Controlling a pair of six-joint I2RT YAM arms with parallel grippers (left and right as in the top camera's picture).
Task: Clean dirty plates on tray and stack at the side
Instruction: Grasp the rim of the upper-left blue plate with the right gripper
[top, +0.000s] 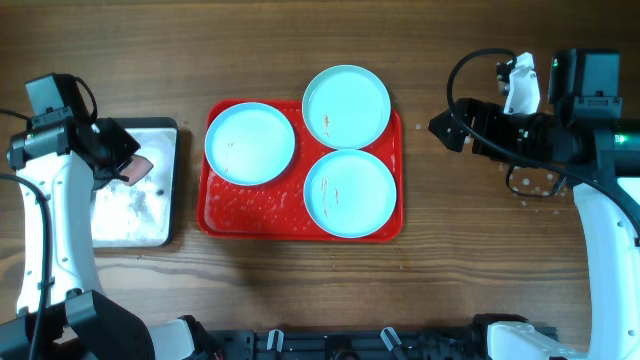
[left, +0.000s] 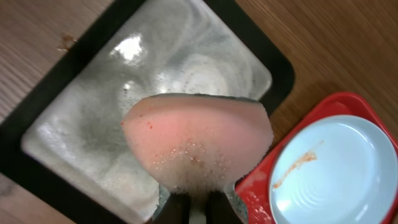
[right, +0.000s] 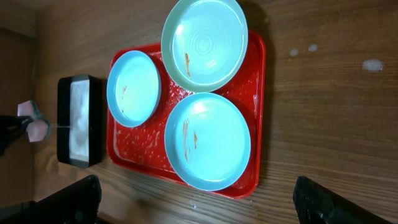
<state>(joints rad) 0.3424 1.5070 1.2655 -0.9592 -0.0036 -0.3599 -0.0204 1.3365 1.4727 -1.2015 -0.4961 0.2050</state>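
Observation:
Three pale turquoise plates lie on the red tray (top: 215, 222): one at the left (top: 250, 143), one at the back right (top: 346, 106), one at the front right (top: 350, 192). Each has small brownish streaks. My left gripper (top: 135, 165) is shut on a pink foamy sponge (left: 198, 146) and holds it above the metal pan (top: 130, 225). The left plate shows in the left wrist view (left: 339, 171). My right gripper (top: 443, 130) is open and empty, right of the tray. In the right wrist view its fingers frame the tray (right: 249, 180) and the front plate (right: 208, 140).
The black-rimmed silver pan (left: 74, 134) holds soapy foam, left of the tray. Foam specks lie on the tray floor (top: 240, 205). Small white drops dot the wood at the right (top: 525, 185). Bare wood lies between the tray and the right arm.

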